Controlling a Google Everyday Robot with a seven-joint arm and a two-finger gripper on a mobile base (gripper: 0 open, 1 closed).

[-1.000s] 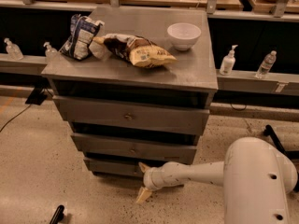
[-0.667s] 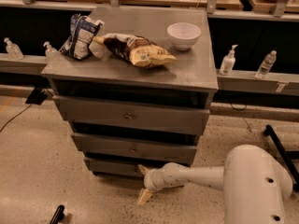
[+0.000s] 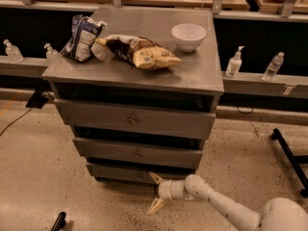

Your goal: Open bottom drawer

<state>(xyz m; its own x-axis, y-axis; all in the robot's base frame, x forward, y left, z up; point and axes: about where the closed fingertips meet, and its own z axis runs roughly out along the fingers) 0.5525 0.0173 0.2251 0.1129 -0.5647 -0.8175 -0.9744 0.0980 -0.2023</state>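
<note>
The bottom drawer (image 3: 118,172) is the lowest and narrowest grey front of the three-drawer cabinet, just above the floor. Its knob is hard to make out beside my gripper. My gripper (image 3: 155,192) hangs low in front of the drawer's right part, at the end of the white arm (image 3: 216,207) that reaches in from the lower right. The fingers are spread open and hold nothing. The upper fingertip (image 3: 155,178) is near the drawer front's upper edge, and the lower fingertip (image 3: 155,207) is over the floor.
Above are the mid-sized drawer (image 3: 137,153) and the widest drawer (image 3: 132,120). On the cabinet top (image 3: 202,73) lie two snack bags (image 3: 139,52) (image 3: 82,38) and a white bowl (image 3: 188,36). Bottles stand on a ledge behind. A black stand leg (image 3: 288,153) lies at the right.
My gripper has shifted slightly right and down, a little away from the drawer front. The arm's base has dropped lower in the view. The drawers have not moved.
</note>
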